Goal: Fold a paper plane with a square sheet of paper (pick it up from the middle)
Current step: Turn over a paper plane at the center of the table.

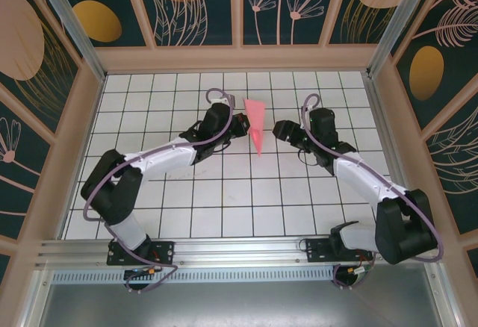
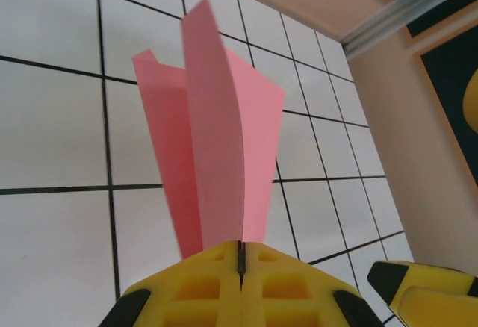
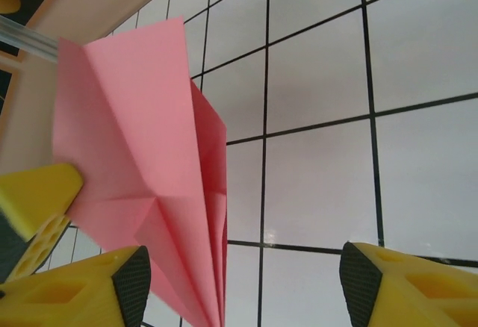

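A gridded board [image 1: 224, 200] lay inside a tan frame [image 1: 239, 58]. Floral panels [image 1: 202, 6] lined the walls. A metal rail [image 1: 239, 252] bordered the near edge.

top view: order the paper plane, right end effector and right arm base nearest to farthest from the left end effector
1. paper plane, held by the left end effector
2. right end effector, just right of it
3. right arm base, near edge, right

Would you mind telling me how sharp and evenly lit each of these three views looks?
Top external: even light, sharp, only faint shadows on the gridded board. Left wrist: the paper plane is crisp, the near left fingers slightly soft. Right wrist: grid lines sharp, tiny glints on a tile, right fingers soft.
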Controlling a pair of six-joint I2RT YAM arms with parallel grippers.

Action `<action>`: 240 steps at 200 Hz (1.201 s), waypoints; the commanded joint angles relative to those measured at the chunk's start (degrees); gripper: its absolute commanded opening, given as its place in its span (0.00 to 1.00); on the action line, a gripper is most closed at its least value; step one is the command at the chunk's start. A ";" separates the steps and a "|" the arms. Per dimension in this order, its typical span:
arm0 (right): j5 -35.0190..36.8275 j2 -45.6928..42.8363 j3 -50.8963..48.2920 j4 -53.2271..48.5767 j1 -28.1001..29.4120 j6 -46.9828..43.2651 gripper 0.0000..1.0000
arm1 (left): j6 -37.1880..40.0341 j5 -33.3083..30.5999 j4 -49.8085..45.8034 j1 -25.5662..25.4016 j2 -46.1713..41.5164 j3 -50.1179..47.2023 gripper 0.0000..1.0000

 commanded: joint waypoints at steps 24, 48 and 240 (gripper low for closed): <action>2.27 0.37 -0.77 -3.25 2.29 1.41 0.58 | -5.04 11.63 14.32 2.09 6.16 -6.21 0.00; 4.34 3.50 0.57 -3.46 5.79 1.33 0.46 | -5.33 12.64 14.82 2.79 7.42 -7.98 0.00; 7.20 25.20 13.43 -7.41 15.86 -1.66 0.36 | -8.38 8.06 11.60 4.12 7.76 -15.26 0.00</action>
